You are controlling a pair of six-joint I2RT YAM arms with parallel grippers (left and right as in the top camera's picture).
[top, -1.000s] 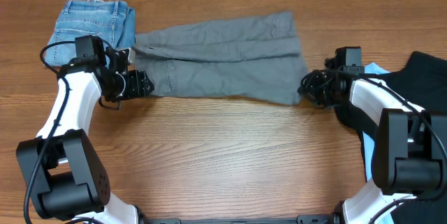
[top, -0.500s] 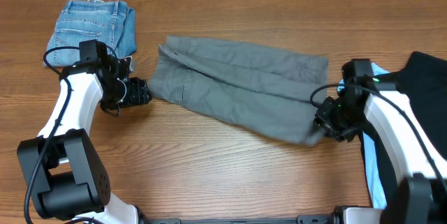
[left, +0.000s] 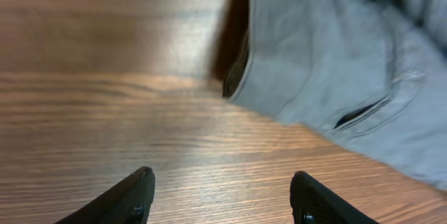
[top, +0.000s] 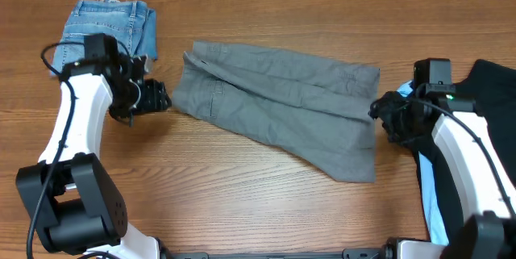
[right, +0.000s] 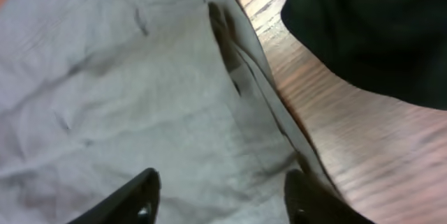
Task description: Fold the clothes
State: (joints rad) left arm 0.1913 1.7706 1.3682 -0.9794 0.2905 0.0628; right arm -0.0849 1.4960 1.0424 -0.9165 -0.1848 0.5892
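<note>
The grey trousers (top: 282,106) are laid askew across the counter (top: 258,202), left jaws apart over bare wood, right jaws apart above the leg ends, so only the top layer may be pinched and the fold dragged crooked.

Black garment (top: 493,89) runs off the overhead's right edge, and off the right wrist view's top corner too. Light blue garment (top: 428,210): slivers only, the rest lies under the right arm (top: 468,154) and the black one. Left arm (top: 76,122) covers the denim's (top: 105,18) lower corner. Left wrist view: shorts (left: 335,56) blurred, cut at top and right, both fingers (left: 133,199) cropped by the bottom edge. Right wrist view: shorts spill past left and top, fingers (right: 136,199) cropped below.
</note>
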